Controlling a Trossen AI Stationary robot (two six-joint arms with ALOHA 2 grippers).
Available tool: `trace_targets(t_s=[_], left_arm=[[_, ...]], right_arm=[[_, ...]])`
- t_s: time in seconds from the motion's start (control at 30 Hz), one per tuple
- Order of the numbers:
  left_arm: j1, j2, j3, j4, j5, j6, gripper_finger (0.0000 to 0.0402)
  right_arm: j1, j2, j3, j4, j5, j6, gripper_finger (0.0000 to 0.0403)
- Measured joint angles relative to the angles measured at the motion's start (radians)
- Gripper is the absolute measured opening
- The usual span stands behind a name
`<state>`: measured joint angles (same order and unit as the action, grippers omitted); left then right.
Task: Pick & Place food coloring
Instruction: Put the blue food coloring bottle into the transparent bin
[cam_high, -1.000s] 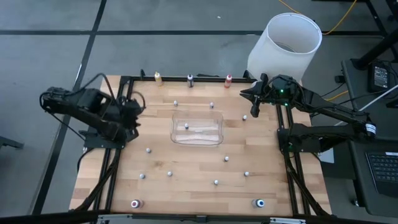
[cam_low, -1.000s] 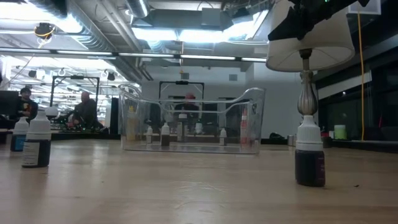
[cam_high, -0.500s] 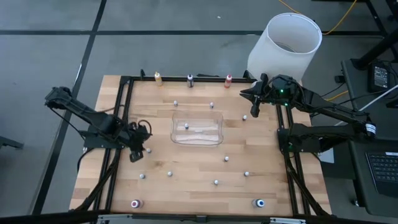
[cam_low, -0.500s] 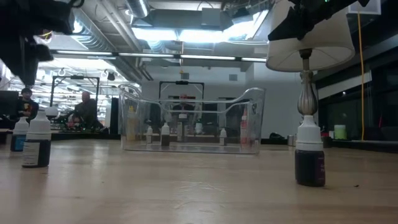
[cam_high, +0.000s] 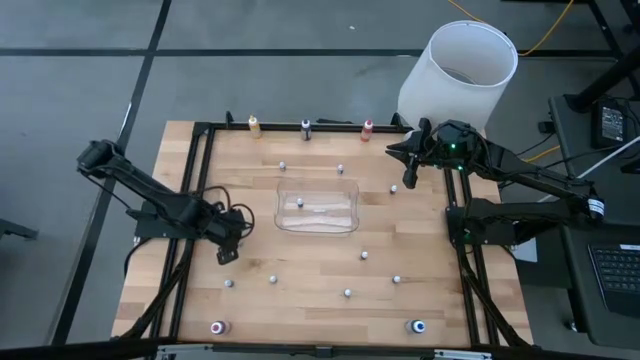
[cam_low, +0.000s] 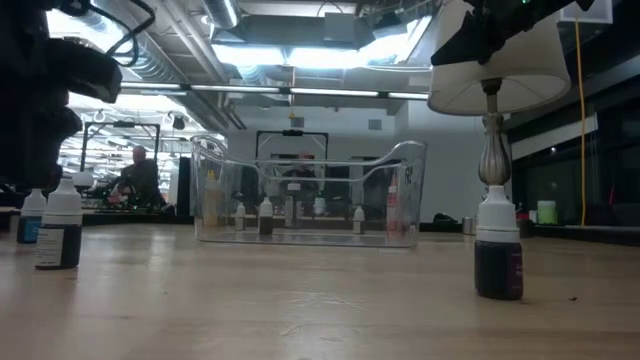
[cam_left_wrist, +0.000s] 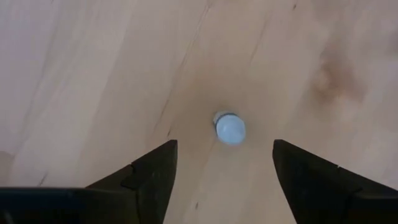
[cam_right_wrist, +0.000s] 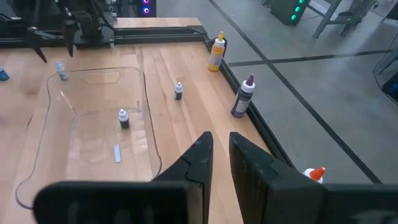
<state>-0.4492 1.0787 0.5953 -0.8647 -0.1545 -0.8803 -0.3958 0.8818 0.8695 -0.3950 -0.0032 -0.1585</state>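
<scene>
In the high view, the yellow-orange (cam_high: 254, 124), dark purple (cam_high: 306, 127) and red (cam_high: 368, 128) food coloring bottles stand upright along the far edge. The pink (cam_high: 218, 327) and blue (cam_high: 418, 326) ones stand at the near edge. My left gripper (cam_high: 227, 254) is open and points down over the table's left half. A small pale round cap (cam_left_wrist: 230, 129) lies on the wood between and beyond its fingers (cam_left_wrist: 155, 168), untouched. My right gripper (cam_high: 408, 178) is shut and waits near the far right corner, holding nothing.
A clear plastic container (cam_high: 345, 210) sits mid-table with one small pale-capped piece (cam_high: 300, 203) inside. Several more such pieces are scattered over the wood (cam_high: 364, 255). A lamp with a white shade (cam_high: 460, 75) stands off the far right corner. A black frame (cam_high: 200, 150) borders the table.
My left arm has swung from the table's left side toward the near edge and slightly right. It has come down over a small pale-capped piece left of the container. In the low view it has dropped into the picture at the left. My right arm has kept still.
</scene>
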Motion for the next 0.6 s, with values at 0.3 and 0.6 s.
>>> trace_targets(t_s=[0.3, 0.6], left_arm=[[0.000, 0.122, 0.000, 0.077, -0.006, 0.030, 0.0258], [0.000, 0.183, 0.000, 0.091, -0.007, 0.029, 0.0245]], right_arm=[[0.000, 0.000, 0.000, 0.000, 0.000, -0.002, 0.0058], [0.000, 0.000, 0.000, 0.000, 0.000, -0.003, 0.0058]])
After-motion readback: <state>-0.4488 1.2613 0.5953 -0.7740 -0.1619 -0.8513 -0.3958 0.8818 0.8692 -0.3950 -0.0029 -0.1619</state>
